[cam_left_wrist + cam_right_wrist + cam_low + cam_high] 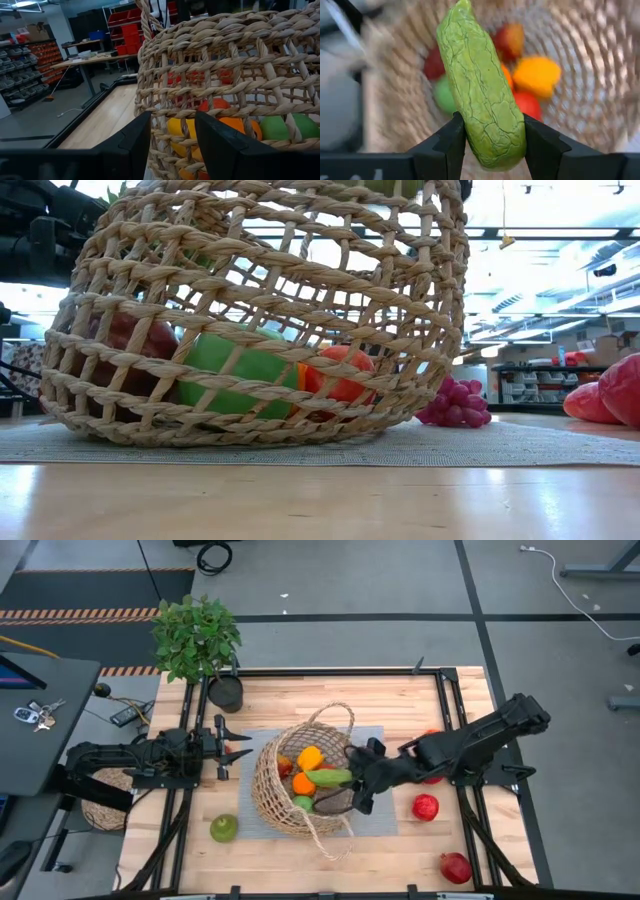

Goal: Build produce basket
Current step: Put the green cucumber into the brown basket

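Wicker fills most of what you see: the basket [300, 785], tan with an open weave, lies tipped on a grey mat [375, 815] at the centre of the wooden surface [400, 700] in the high view, its mouth facing the right of the frame and one thin loop handle [338, 712] arching toward the top. Much of the produce inside is hidden by the weave; in the low view you can only make out a green piece [240, 370], an orange one [340, 375] and a dull red shape [135, 345] through the gaps. A bunch of purple grapes [455, 402] peeks out behind the basket there, and another red item is cut off at the right edge.

Your right claw [492, 140] is at the basket's mouth, clamped on a long green vegetable [480, 85] with a cracked, wrinkled skin. Beyond it, the basket's contents are blurred into red, orange, yellow and green patches.

Your left claw [172, 142] is partly open near the basket's outer wall on the left of the high view, with strands of weave showing between its fingers.

Outside the basket you have a green apple [223, 828] at lower left, and two red fruits [425, 806] [455, 867] at lower right. A potted plant [198, 640] sits at upper left.
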{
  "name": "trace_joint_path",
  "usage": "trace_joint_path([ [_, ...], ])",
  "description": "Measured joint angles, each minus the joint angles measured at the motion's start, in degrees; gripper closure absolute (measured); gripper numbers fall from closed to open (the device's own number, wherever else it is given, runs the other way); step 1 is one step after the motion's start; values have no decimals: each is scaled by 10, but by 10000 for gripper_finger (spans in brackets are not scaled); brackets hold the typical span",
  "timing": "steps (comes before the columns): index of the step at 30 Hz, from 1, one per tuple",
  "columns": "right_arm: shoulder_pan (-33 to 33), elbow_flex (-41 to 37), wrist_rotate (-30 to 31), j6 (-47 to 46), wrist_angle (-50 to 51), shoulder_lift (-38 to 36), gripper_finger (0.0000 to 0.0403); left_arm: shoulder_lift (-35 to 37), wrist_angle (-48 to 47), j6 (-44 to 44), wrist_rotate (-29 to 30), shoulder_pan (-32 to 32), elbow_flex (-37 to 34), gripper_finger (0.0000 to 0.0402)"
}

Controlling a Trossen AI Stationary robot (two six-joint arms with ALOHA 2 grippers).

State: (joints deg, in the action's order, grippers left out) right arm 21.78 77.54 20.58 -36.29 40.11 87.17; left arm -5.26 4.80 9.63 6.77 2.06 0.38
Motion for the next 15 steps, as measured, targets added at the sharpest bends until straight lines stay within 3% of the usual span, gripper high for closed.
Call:
trace_joint_path([
  [8, -30, 4, -128, 37, 40, 56, 229, 0, -2, 0, 0, 0, 0, 241],
  [15, -49, 10, -134, 127, 37, 55, 228, 0, -2, 0, 0, 0, 0, 241],
])
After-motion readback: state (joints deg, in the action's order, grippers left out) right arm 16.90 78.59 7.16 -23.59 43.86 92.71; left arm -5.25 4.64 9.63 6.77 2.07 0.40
